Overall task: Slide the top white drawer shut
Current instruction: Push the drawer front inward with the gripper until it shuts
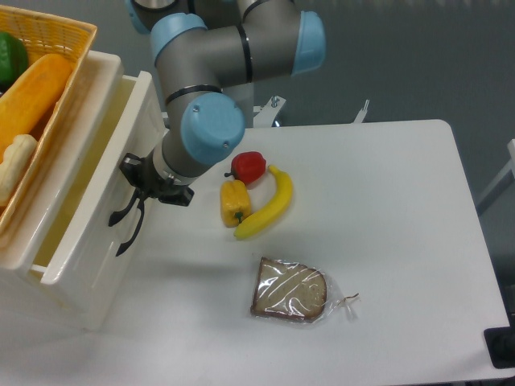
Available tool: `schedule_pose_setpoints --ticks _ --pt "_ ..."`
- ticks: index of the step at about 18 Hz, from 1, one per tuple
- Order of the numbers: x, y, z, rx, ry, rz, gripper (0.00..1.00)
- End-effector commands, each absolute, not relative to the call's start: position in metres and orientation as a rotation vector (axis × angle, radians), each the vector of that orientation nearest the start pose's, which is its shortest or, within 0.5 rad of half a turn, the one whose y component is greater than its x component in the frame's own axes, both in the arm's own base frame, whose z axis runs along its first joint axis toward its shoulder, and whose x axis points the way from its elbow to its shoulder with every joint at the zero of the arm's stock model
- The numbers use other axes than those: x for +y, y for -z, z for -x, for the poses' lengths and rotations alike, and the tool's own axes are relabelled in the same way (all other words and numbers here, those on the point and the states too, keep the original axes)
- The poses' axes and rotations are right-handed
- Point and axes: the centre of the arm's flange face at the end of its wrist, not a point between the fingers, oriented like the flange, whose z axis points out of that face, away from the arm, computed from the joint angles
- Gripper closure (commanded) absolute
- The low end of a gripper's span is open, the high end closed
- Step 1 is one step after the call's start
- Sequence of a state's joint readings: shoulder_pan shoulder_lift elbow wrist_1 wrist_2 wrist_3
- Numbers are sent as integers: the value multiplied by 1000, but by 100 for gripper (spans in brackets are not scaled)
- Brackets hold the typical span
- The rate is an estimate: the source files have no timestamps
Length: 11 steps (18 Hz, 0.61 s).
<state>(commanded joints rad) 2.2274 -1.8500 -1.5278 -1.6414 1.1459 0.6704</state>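
The top white drawer sticks out only a little from the cream-white cabinet at the left, with a narrow strip of its inside showing. Its black curved handle hangs on the front panel. My gripper presses against that front panel just above the handle, its black fingers together with nothing between them. The arm's grey and blue wrist hangs right behind it.
A wicker basket with produce sits on top of the cabinet. On the white table lie a red pepper, a yellow pepper, a banana and a wrapped bread slice.
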Motion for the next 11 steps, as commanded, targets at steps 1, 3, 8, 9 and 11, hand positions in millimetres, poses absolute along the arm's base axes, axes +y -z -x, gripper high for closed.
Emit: schedule_pose_setpoints --ticks 1,3,8,9,11 --pt "555 -362 207 -78 800 3018 100" --pt "559 -362 198 -65 798 3025 100" --pt "560 -359 193 -61 806 3031 100" --pt "560 -359 193 -61 807 3030 100" --pt "560 -360 193 -60 806 3029 100"
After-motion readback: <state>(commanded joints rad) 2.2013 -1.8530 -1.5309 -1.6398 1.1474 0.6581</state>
